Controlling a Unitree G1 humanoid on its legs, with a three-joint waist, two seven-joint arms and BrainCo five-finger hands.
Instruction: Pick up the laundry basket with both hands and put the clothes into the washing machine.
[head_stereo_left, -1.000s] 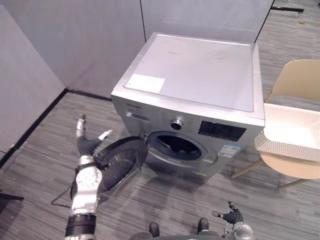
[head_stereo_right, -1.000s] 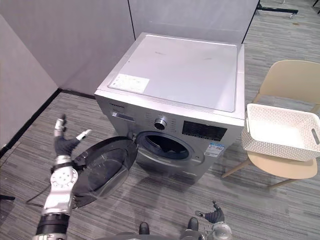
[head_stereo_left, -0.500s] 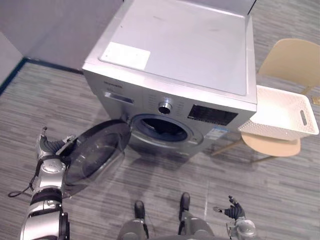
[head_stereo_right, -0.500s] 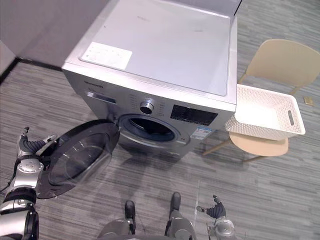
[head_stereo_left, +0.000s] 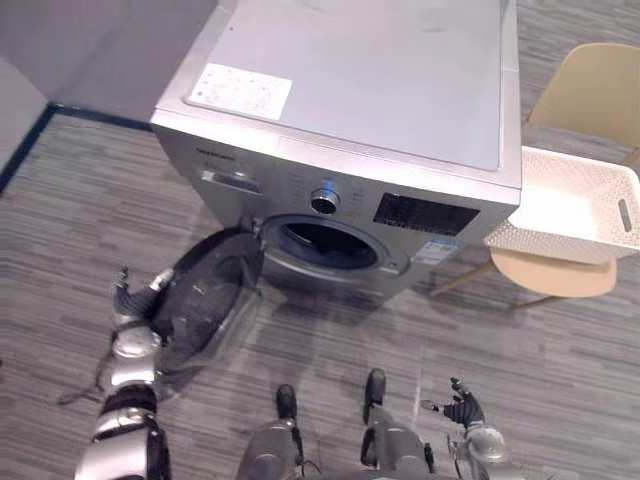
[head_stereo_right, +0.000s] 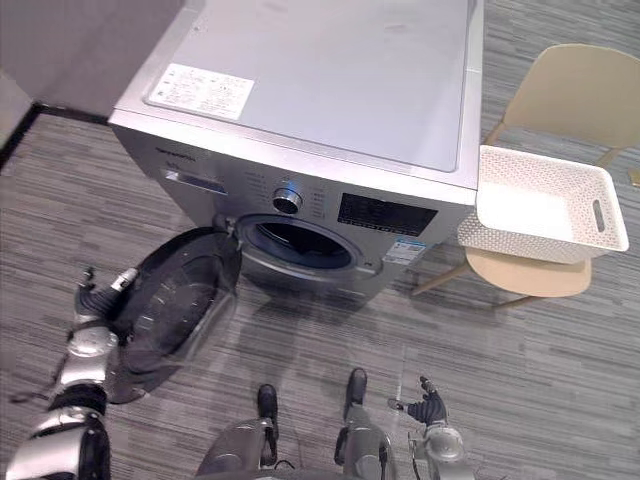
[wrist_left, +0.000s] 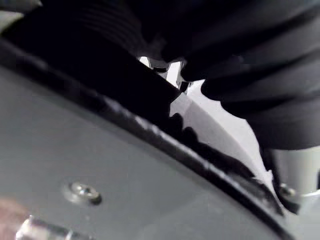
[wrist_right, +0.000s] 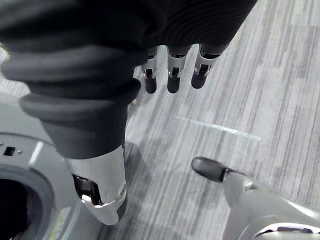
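The silver washing machine (head_stereo_left: 400, 110) stands in front of me with its round door (head_stereo_left: 205, 305) swung out to the left and the dark drum opening (head_stereo_left: 325, 245) uncovered. My left hand (head_stereo_left: 132, 308) is at the door's outer edge, fingers straight and thumb apart; the door's rim (wrist_left: 150, 135) shows very close in the left wrist view. The white laundry basket (head_stereo_left: 575, 205) sits on a beige chair (head_stereo_left: 590, 85) to the right of the machine; I cannot make out clothes in it. My right hand (head_stereo_left: 462, 410) hangs low over the floor, its fingers (wrist_right: 170, 75) straight and holding nothing.
Grey partition walls (head_stereo_left: 60, 40) stand behind and to the left of the machine. Striped grey floor (head_stereo_left: 520, 340) lies between me and the chair. The open door takes up the floor at front left.
The camera has tilted down and shifted, so the whole scene sits differently. My left hand has dropped lower beside the door's edge. The right hand stays low at my side.
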